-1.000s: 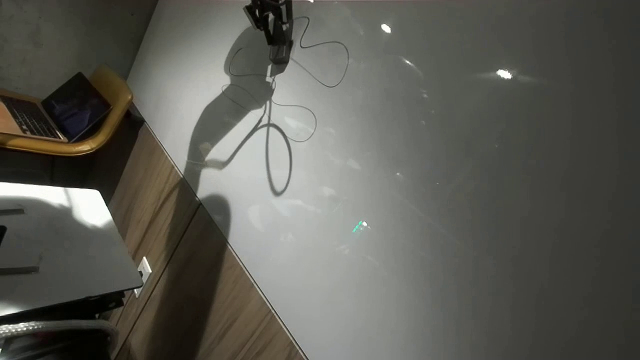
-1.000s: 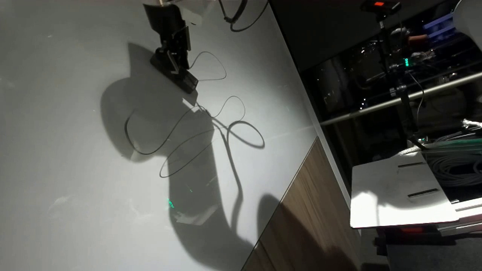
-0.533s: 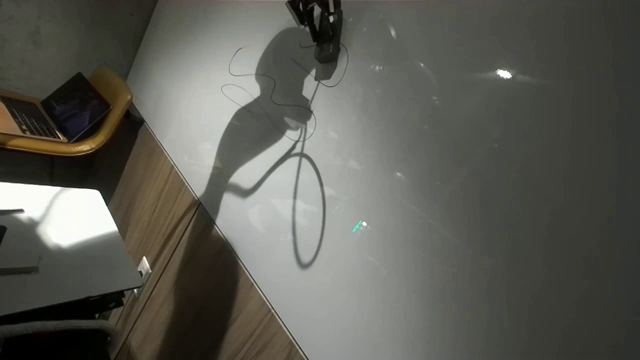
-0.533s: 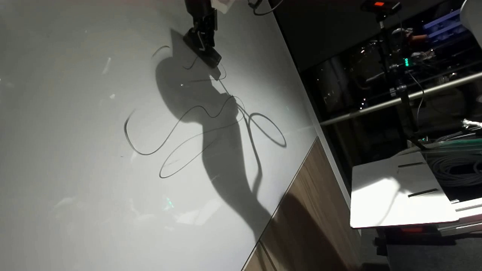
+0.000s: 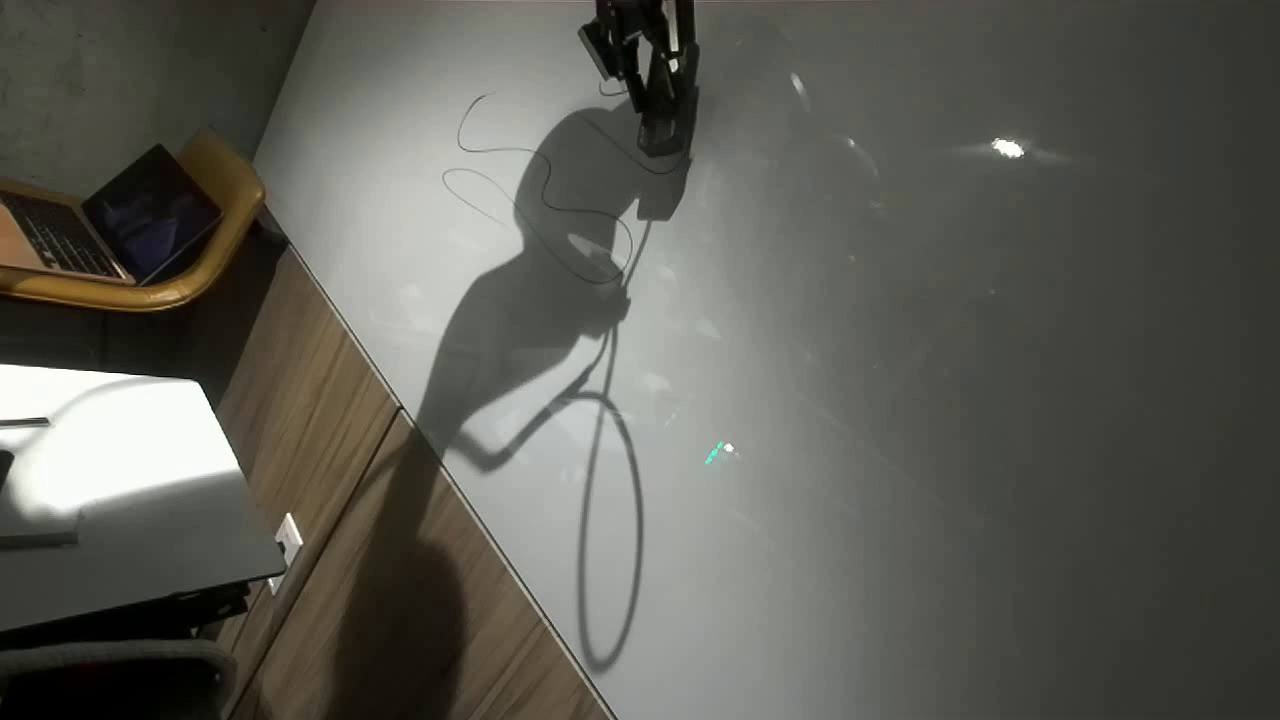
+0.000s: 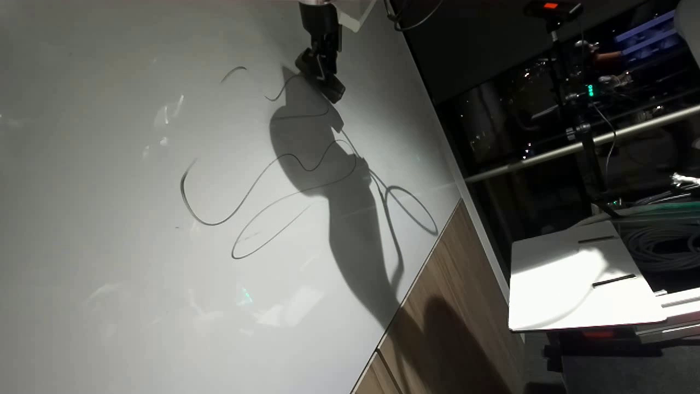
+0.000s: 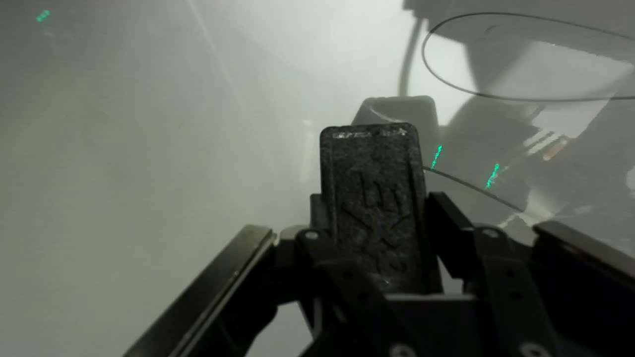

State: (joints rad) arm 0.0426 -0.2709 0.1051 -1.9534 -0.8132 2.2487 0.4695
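The white surface (image 5: 900, 420) is the largest thing about the dark block (image 7: 377, 158); in an exterior view it runs on broadly to the block's right and below it, giving wide room on those sides. A dark backdrop (image 6: 465, 49) begins, in an exterior view, to the right of the block, past a straight edge of that surface. The wood panel (image 5: 490, 640) borders the surface along a slanting seam, below and left of the block and well apart from it. A broad shadow (image 5: 510, 320) stretches from near the block down across that seam. In both exterior views a pale slotted plate (image 6: 569, 295) stands off past the panel, far from the block; a yellow chair (image 5: 237, 185) bearing an open laptop (image 5: 130, 225) sits well to the block's left. The gripper (image 7: 379, 213) is clenched on the block, one finger at each side, so that the block juts forward from between the fingertips; whether it touches the surface I cannot tell. Thin dark lines (image 6: 212, 224) curl below and left of the block in both exterior views, and in the wrist view one runs up to its right side
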